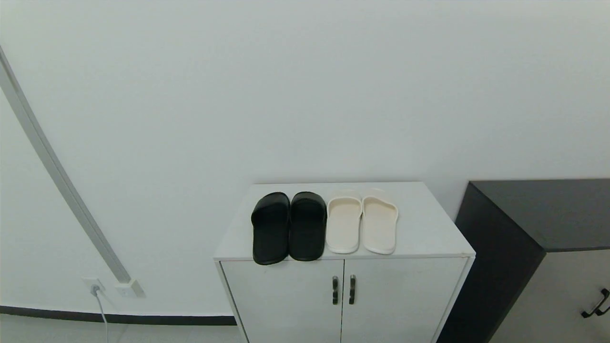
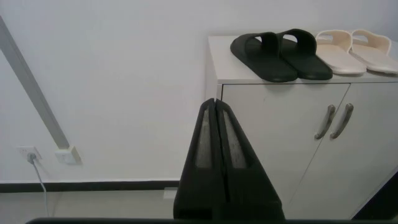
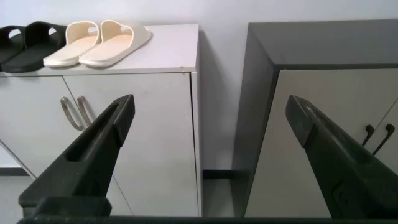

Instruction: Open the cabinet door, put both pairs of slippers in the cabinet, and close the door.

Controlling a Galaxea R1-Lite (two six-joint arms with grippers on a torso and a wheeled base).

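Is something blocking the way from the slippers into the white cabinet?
Yes. The cabinet's left door and right door are both shut. The black slippers and cream slippers lie on the cabinet top, so a door must be opened first.
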